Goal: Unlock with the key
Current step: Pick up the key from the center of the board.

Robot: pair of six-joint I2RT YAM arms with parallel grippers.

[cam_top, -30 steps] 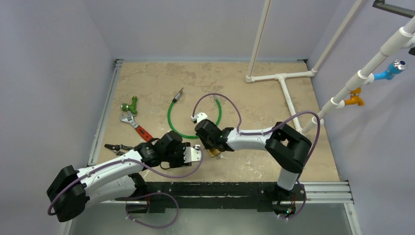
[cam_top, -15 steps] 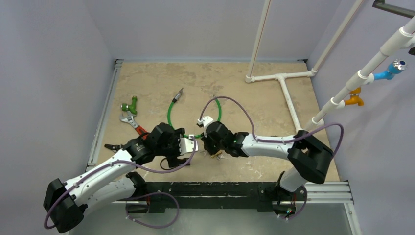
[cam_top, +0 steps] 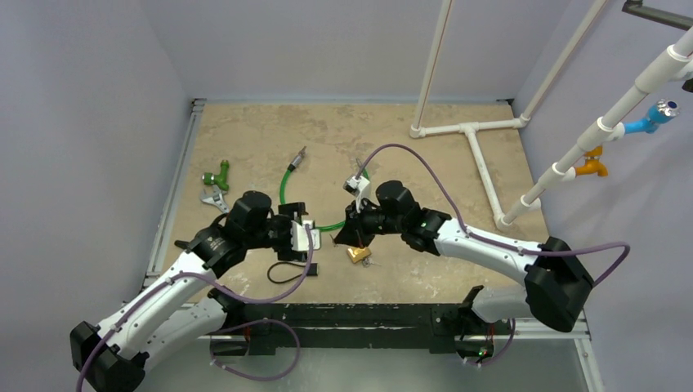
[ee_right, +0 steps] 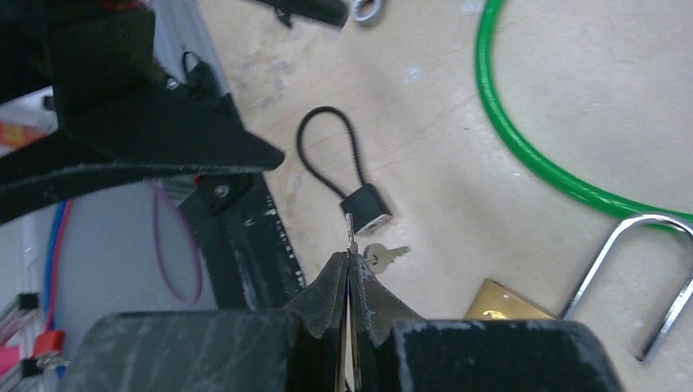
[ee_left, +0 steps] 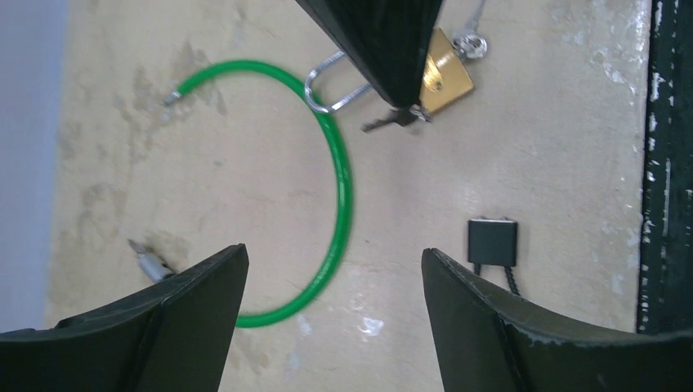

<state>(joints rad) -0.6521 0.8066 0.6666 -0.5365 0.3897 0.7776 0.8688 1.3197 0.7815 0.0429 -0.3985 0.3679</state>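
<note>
My right gripper [ee_right: 350, 260] is shut on a small silver key [ee_right: 350, 229] whose blade sticks out past the fingertips. A second key [ee_right: 384, 256] hangs beside it. The brass padlock [cam_top: 357, 254] lies on the table just below that gripper [cam_top: 351, 238], and its steel shackle [ee_right: 646, 269] reaches the green hose [cam_top: 285, 196]. The left wrist view shows the padlock [ee_left: 446, 77] and key [ee_left: 392, 122] under the right finger. My left gripper [ee_left: 333, 251] is open and holds nothing. It hovers left of the padlock, above the hose [ee_left: 339, 188].
A black cable lock [cam_top: 286, 273] lies near the front edge, under the left gripper [cam_top: 308, 236]. A wrench [cam_top: 216, 200], a green fitting [cam_top: 216, 175] and pliers [cam_top: 192, 245] sit at the left. White pipes [cam_top: 474, 139] stand at the back right.
The left gripper has opened and risen. The right gripper has closed on the key and lifted it, and that arm has swung outward.
</note>
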